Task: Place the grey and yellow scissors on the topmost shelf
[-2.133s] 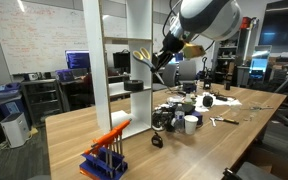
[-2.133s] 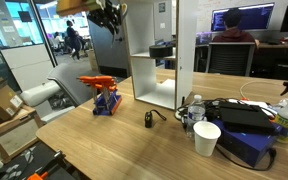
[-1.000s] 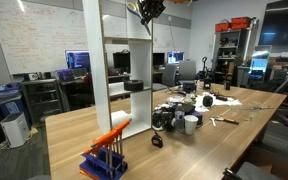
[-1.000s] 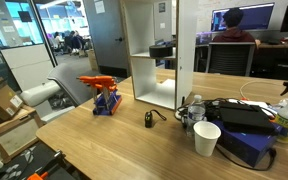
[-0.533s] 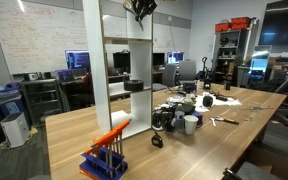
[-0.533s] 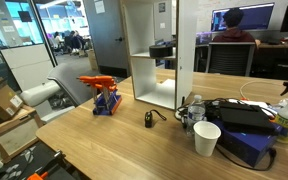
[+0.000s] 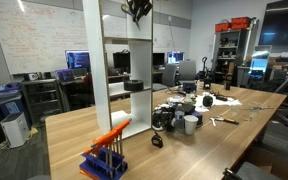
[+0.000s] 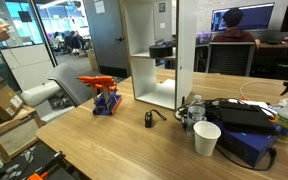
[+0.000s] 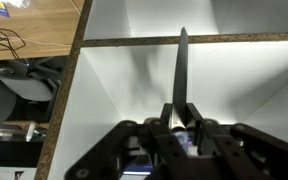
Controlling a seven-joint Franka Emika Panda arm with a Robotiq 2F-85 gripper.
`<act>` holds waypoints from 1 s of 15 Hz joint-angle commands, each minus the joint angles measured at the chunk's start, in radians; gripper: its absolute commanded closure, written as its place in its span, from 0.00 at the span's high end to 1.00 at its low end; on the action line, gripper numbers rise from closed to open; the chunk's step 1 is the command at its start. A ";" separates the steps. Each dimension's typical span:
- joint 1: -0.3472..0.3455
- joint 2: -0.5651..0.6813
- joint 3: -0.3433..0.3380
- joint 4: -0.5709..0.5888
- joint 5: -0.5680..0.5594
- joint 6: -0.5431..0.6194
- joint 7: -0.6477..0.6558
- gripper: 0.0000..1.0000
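A: Claw state?
B: Pinching the scissors. Blades point straight ahead of it, handles unclear.
A: Where's the top shelf?
B: Directly under the claw, not touching. Next move is probably releasing the scissors.

Black pincer, angular, apparently matte finish

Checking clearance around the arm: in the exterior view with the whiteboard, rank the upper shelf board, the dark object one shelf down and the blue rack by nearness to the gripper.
From the gripper, at the frame's top:
1. Upper shelf board, just beneath.
2. Dark object, one shelf lower.
3. Blue rack, down on the table, toward the camera.
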 commanded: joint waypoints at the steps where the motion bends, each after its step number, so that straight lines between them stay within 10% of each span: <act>1: 0.047 0.164 -0.040 0.225 -0.028 -0.132 0.029 0.03; 4: 0.066 0.251 -0.066 0.323 -0.017 -0.204 0.033 0.03; 5: 0.073 0.275 -0.076 0.355 -0.017 -0.242 0.044 0.36; 7: 0.044 0.208 -0.049 0.215 -0.004 -0.173 0.017 0.19; 9: 0.043 0.211 -0.049 0.209 -0.004 -0.172 0.017 0.35; 15: 0.043 0.207 -0.048 0.209 -0.004 -0.172 0.017 0.37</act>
